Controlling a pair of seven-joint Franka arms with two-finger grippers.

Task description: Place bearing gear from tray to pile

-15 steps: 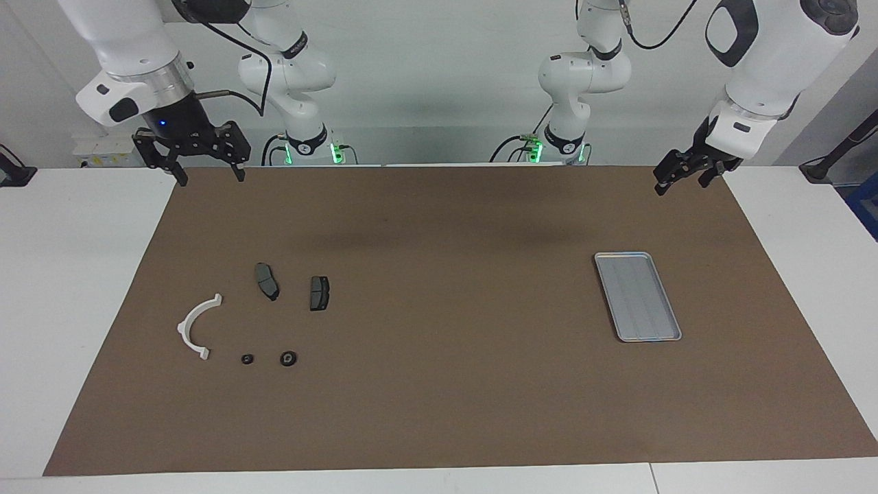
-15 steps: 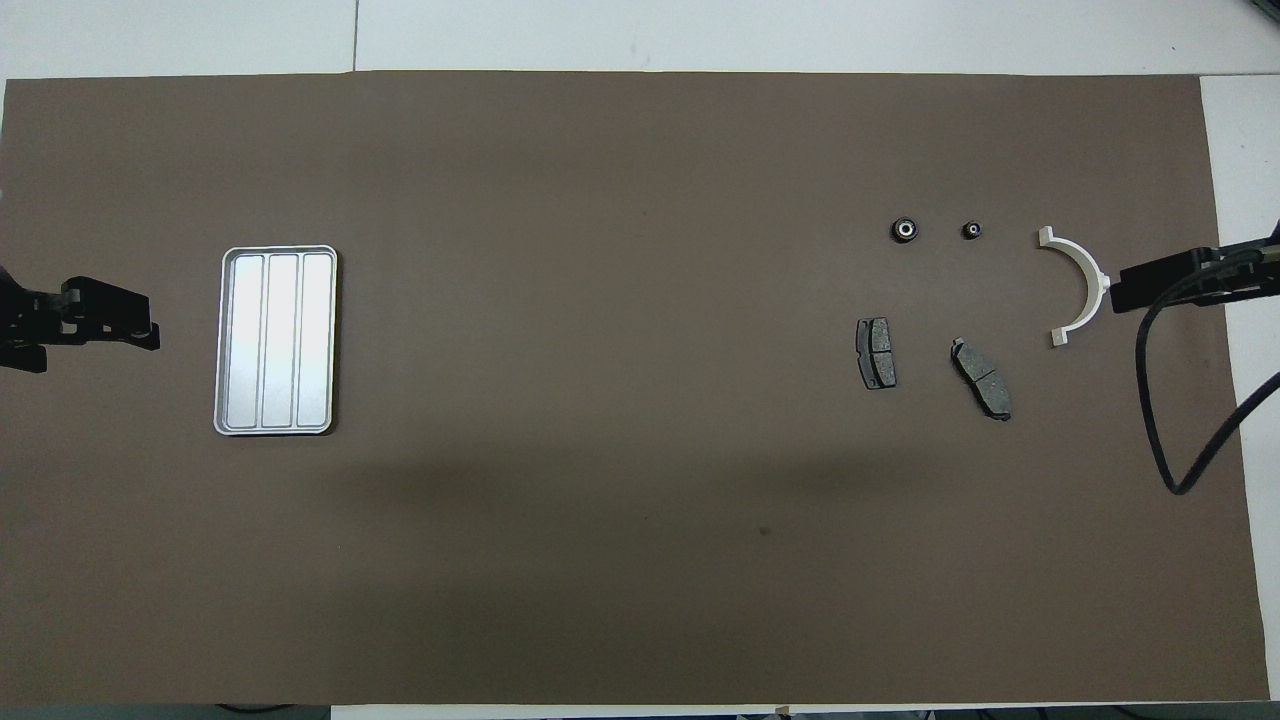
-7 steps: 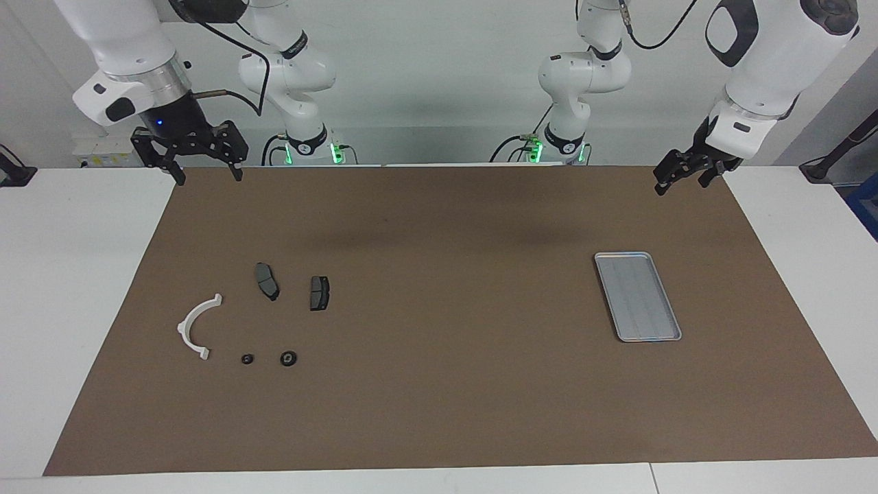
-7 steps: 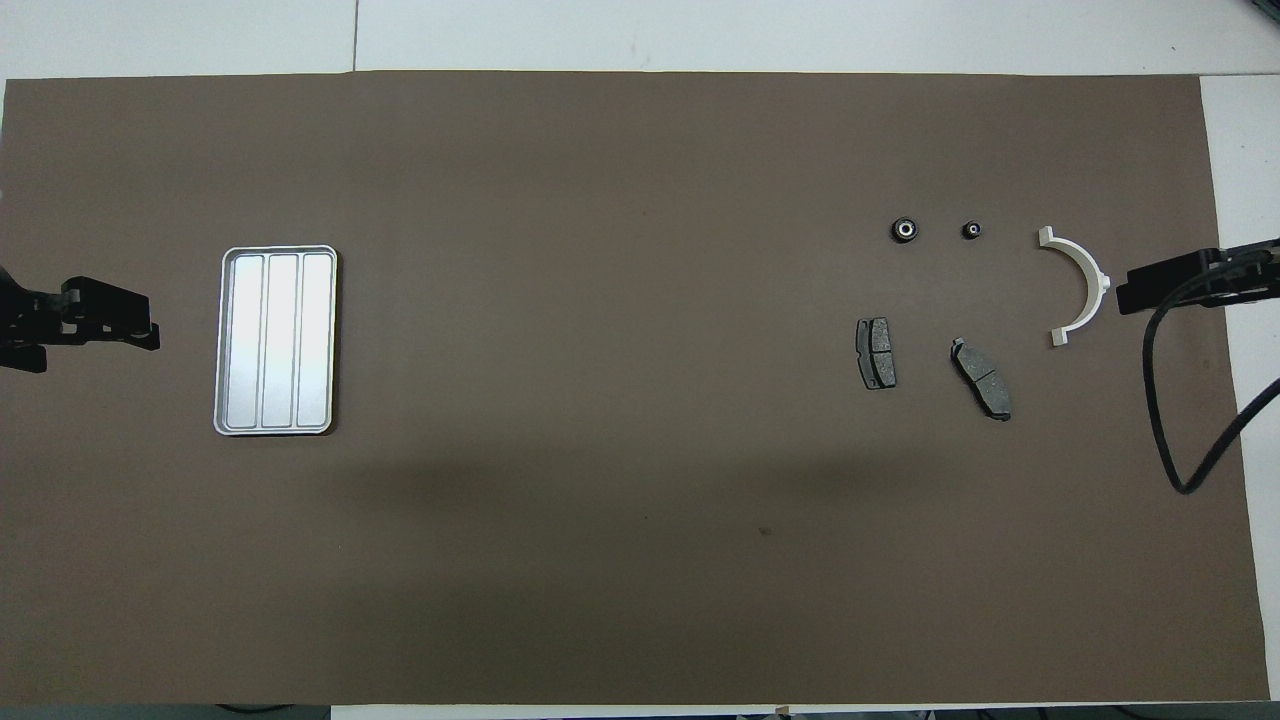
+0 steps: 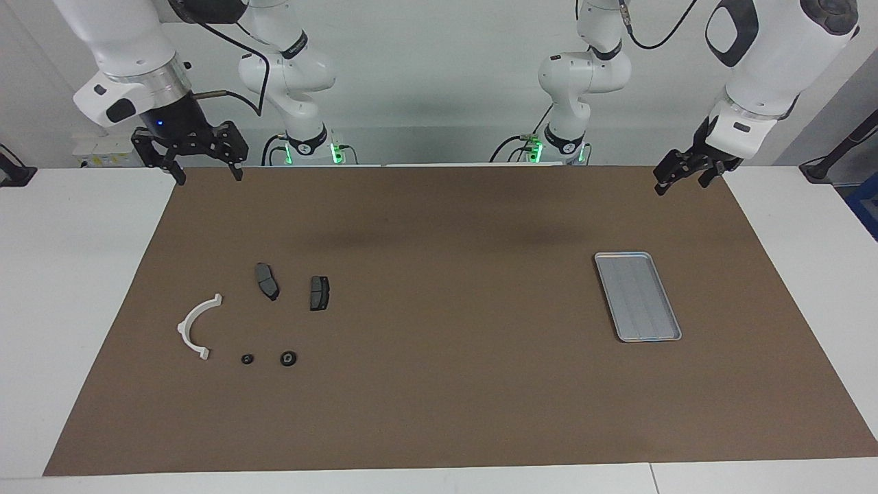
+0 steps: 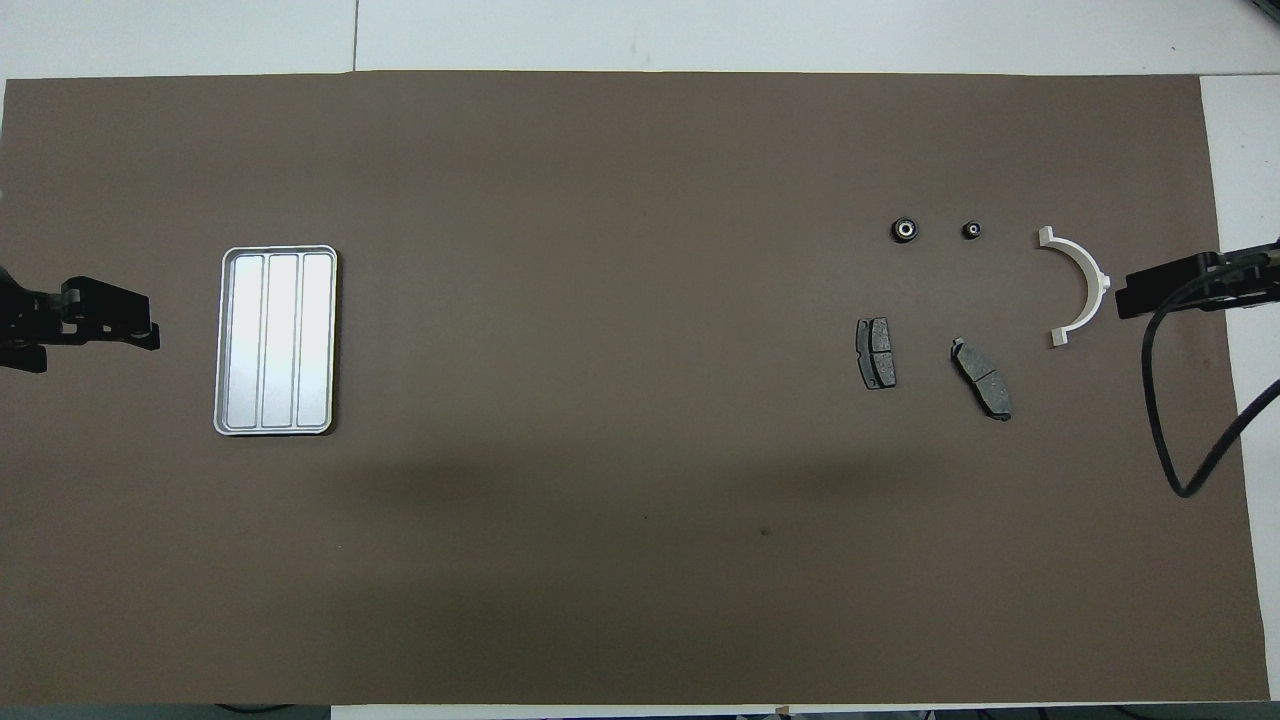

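Tray (image 5: 638,296) bare, gears (image 5: 288,357) already in pile; both hands (image 5: 202,168) (image 5: 679,180) spread, empty, raised. Risk: needless re-grasp scatters pile.

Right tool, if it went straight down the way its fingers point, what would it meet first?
The right tool hangs open over the brown mat near the white arc, so probably bare mat. The brake pads look well clear, though depth is unclear.

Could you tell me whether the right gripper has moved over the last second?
Yes, slightly. In the facing view the right gripper has shifted a little over the mat, while the white arc lies unmoved.
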